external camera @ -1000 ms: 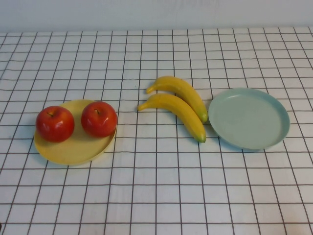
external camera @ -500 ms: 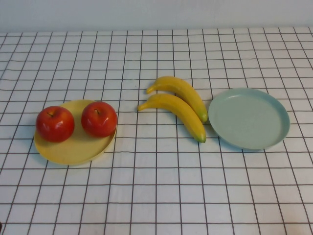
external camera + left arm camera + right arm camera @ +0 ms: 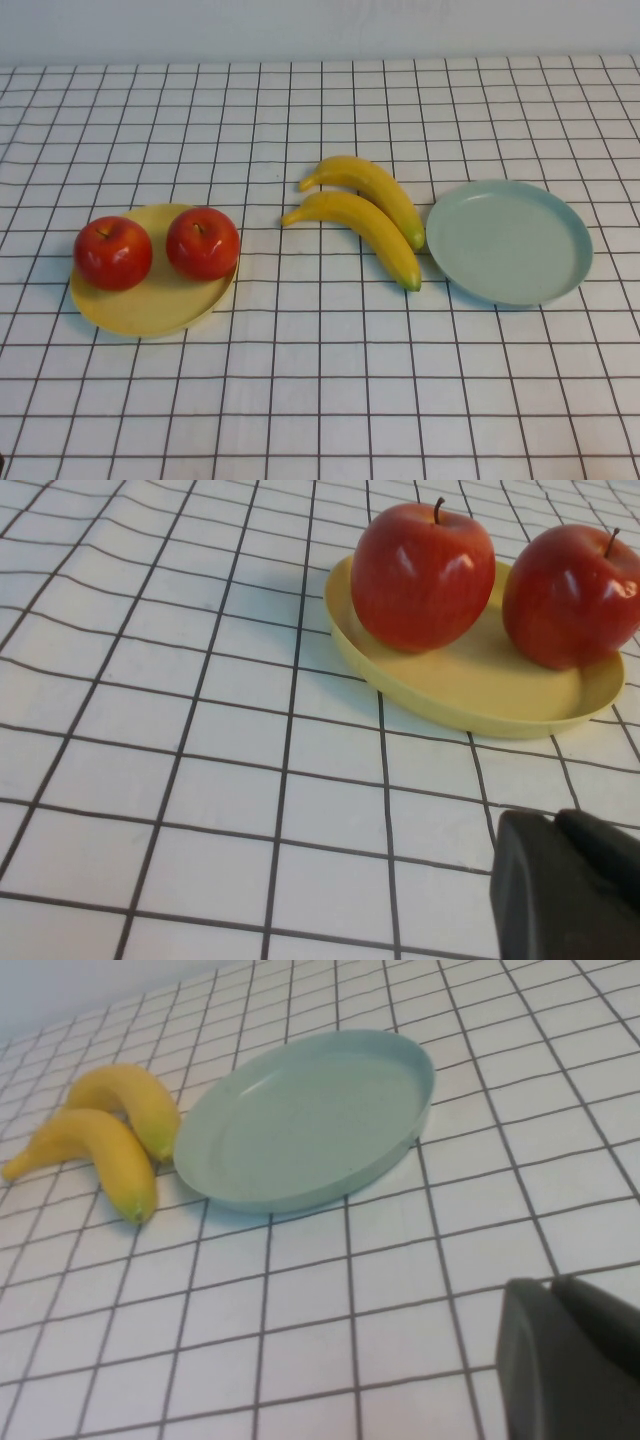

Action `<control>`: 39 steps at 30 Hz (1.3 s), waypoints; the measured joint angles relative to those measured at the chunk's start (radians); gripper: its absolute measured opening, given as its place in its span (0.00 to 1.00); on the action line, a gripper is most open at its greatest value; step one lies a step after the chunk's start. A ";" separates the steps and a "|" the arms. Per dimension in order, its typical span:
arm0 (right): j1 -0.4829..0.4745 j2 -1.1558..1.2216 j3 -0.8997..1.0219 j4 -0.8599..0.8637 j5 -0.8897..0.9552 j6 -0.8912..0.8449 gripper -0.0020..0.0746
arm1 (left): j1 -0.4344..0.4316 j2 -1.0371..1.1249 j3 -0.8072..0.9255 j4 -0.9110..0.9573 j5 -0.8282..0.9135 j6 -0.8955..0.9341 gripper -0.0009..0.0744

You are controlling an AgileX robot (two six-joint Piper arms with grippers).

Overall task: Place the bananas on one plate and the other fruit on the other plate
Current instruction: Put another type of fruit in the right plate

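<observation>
Two red apples (image 3: 113,252) (image 3: 203,242) sit on the pale yellow plate (image 3: 140,312) at the left. They also show in the left wrist view (image 3: 422,564) (image 3: 570,582) on that plate (image 3: 480,695). Two bananas (image 3: 372,188) (image 3: 360,228) lie side by side on the cloth, just left of the empty blue-green plate (image 3: 508,242). In the right wrist view the bananas (image 3: 135,1100) (image 3: 95,1150) touch that plate's (image 3: 300,1125) edge. My left gripper (image 3: 555,822) is shut and empty, low over the cloth short of the yellow plate. My right gripper (image 3: 552,1284) is shut and empty, short of the blue-green plate. Neither shows in the high view.
A white cloth with a black grid (image 3: 320,380) covers the whole table. A pale wall (image 3: 320,30) runs along the far edge. Bare cloth lies in front of the two plates.
</observation>
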 joint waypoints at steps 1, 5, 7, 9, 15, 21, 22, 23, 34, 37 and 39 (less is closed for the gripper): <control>0.000 0.000 0.000 0.024 0.000 0.000 0.01 | 0.000 0.000 0.000 0.000 0.000 0.000 0.01; 0.000 0.000 -0.061 0.048 0.077 0.000 0.01 | 0.000 0.000 0.000 0.000 0.000 0.000 0.01; 0.000 0.000 -0.146 0.023 0.124 0.000 0.01 | 0.000 0.000 0.001 0.000 0.000 0.000 0.01; 0.000 0.000 -0.230 -0.012 0.129 -0.020 0.01 | 0.000 0.000 0.001 0.000 0.000 0.000 0.01; 0.000 0.123 -0.497 -0.136 0.199 -0.051 0.01 | 0.000 0.000 0.001 0.000 0.000 0.000 0.01; 0.000 0.353 -0.599 -0.110 0.249 -0.070 0.01 | 0.000 0.000 0.001 0.000 0.000 0.000 0.01; 0.000 0.402 -0.608 -0.091 0.255 -0.075 0.01 | 0.000 0.000 0.001 0.000 0.000 0.000 0.01; 0.000 0.456 -0.618 -0.073 0.268 -0.077 0.01 | 0.000 0.000 0.001 0.000 0.000 0.000 0.01; 0.065 1.096 -1.022 0.008 0.629 -0.220 0.01 | 0.000 0.000 0.001 0.000 0.000 0.000 0.01; 0.168 1.234 -1.153 -0.045 0.673 -0.209 0.01 | 0.000 0.000 0.001 0.000 0.000 0.000 0.01; 0.251 1.324 -1.238 -0.109 0.683 -0.185 0.01 | 0.000 0.000 0.001 0.000 0.000 0.000 0.01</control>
